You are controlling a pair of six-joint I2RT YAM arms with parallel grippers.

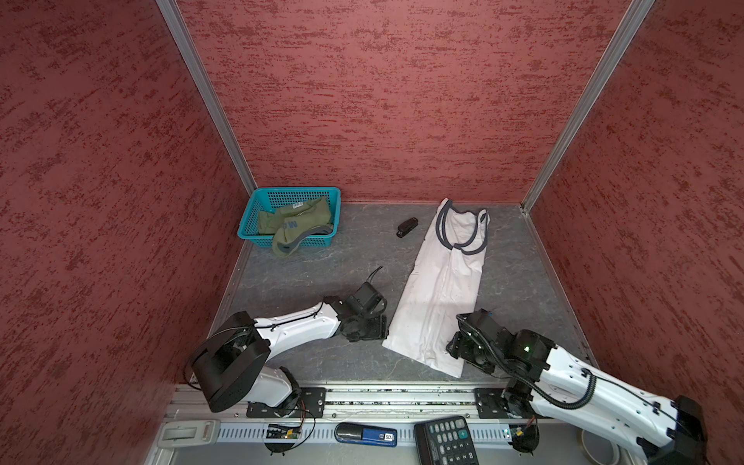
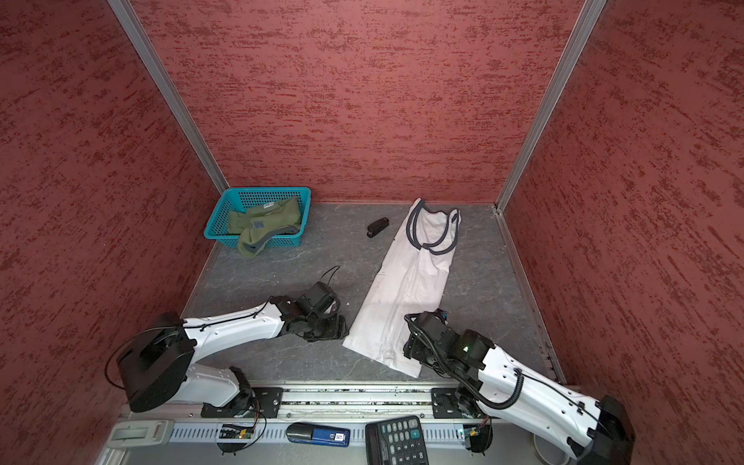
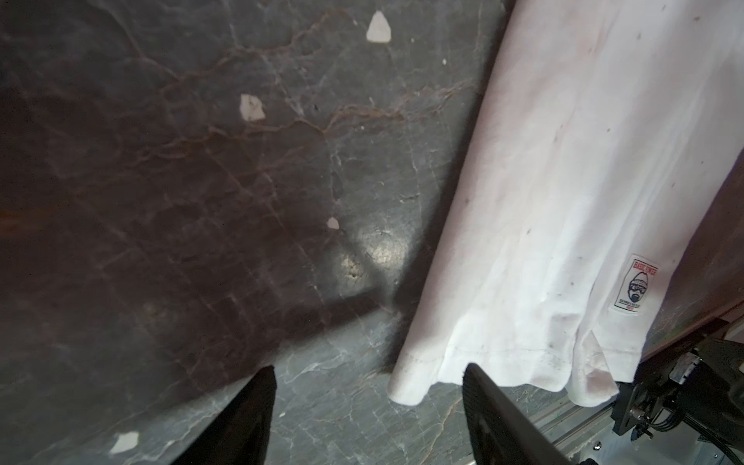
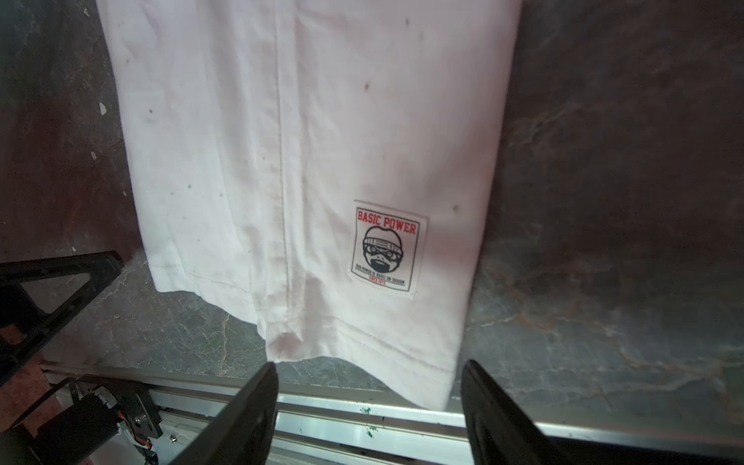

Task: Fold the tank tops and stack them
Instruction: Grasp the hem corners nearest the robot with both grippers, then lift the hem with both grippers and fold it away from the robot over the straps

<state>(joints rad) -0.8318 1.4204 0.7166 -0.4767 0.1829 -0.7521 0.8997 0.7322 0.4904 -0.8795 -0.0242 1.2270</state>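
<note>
The white tank top lies folded lengthwise on the grey table, straps toward the back wall and hem toward the front. My left gripper sits low at the hem's left corner. In the left wrist view the left gripper is open, and that corner of the white cloth lies just ahead of its tips. My right gripper is open at the hem's right corner, nothing pinched. The olive tank top lies crumpled in the teal basket.
A small black object lies on the table left of the straps. An aluminium rail runs along the front edge. Beyond it sit a calculator and a blue stapler. Red walls close in three sides.
</note>
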